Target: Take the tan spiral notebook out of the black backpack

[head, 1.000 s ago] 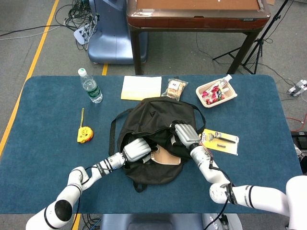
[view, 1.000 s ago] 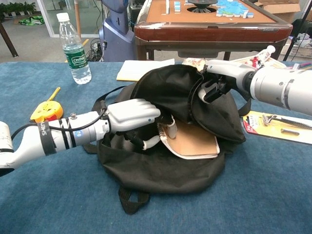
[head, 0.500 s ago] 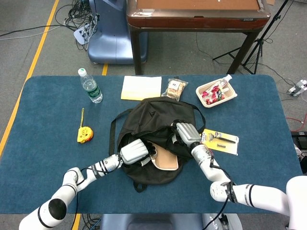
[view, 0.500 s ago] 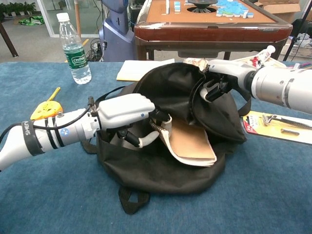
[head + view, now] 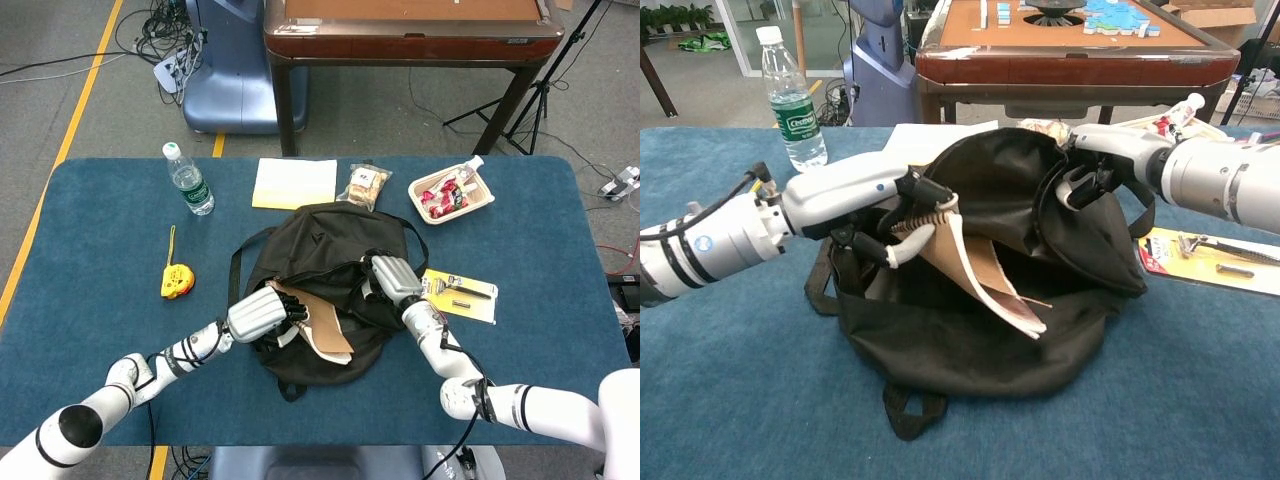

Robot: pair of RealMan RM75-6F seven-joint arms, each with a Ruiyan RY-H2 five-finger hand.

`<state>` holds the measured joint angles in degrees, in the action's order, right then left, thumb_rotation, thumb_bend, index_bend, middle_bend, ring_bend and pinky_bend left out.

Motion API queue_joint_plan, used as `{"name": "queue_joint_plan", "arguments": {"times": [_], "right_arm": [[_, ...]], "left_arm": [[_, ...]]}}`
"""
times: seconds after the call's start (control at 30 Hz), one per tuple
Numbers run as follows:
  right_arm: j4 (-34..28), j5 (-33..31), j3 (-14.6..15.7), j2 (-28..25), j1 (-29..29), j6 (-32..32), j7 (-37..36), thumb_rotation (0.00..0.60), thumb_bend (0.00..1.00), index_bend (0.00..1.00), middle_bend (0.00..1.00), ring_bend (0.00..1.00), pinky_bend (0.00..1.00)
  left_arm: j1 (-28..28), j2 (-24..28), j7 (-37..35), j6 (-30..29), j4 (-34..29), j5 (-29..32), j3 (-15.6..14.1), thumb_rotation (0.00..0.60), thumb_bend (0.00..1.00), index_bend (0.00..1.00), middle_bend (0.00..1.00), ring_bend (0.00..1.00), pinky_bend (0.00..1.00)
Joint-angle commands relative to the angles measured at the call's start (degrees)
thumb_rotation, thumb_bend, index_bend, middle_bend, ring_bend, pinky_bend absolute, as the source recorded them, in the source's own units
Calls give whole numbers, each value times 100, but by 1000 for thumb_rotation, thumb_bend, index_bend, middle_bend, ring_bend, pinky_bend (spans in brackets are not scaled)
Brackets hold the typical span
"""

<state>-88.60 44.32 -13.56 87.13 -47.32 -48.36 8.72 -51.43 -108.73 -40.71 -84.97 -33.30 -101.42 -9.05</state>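
Note:
The black backpack [image 5: 318,245] [image 5: 970,330] lies open in the middle of the blue table. My left hand [image 5: 259,314] [image 5: 855,195] grips the tan spiral notebook [image 5: 322,327] [image 5: 975,265] by its wire-bound edge. The notebook is tilted, its bound end raised at the bag's left rim and its far corner drooping over the front of the bag. My right hand [image 5: 393,279] [image 5: 1095,165] holds the upper flap of the backpack opening on the right side, keeping it lifted.
A water bottle [image 5: 188,180] [image 5: 790,100] and a yellow tape measure [image 5: 176,281] sit left of the bag. Behind it lie a pale yellow pad [image 5: 295,183], a snack packet [image 5: 366,185] and a tray of sweets [image 5: 451,194]. A carded razor [image 5: 460,293] [image 5: 1215,260] lies on the right.
My left hand has pulled back to the left and lifted, drawing the notebook up and partly out of the bag's opening; it now stands tilted. The right hand has kept holding the flap.

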Motion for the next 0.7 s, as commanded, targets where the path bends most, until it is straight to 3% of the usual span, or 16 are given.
{"name": "queue_joint_plan", "arguments": {"times": [0.03, 0.33, 0.53, 0.63, 0.7], "right_arm": [[15, 22, 11, 1, 17, 17, -31, 600, 738, 746, 387, 130, 141], [9, 227, 88, 16, 90, 44, -126, 600, 738, 746, 386, 130, 141], [-42, 388, 231, 6, 120, 136, -94, 600, 738, 746, 361, 130, 141], [-178, 547, 387, -102, 59, 372, 18, 600, 698, 623, 309, 123, 141], [-302, 670, 519, -234, -16, 615, 122, 600, 586, 418, 242, 92, 130]], "left_arm": [[128, 602, 245, -357, -890, -5, 122, 600, 579, 719, 790, 576, 344], [305, 1830, 930, -582, -2821, 70, 405, 600, 580, 722, 796, 583, 344], [486, 2447, 1234, -556, -3561, 249, 614, 600, 580, 721, 796, 583, 344], [568, 2688, 1369, -543, -3775, 284, 689, 600, 580, 722, 797, 583, 344], [618, 2810, 1451, -552, -3873, 307, 745, 600, 580, 722, 797, 583, 344]]}}
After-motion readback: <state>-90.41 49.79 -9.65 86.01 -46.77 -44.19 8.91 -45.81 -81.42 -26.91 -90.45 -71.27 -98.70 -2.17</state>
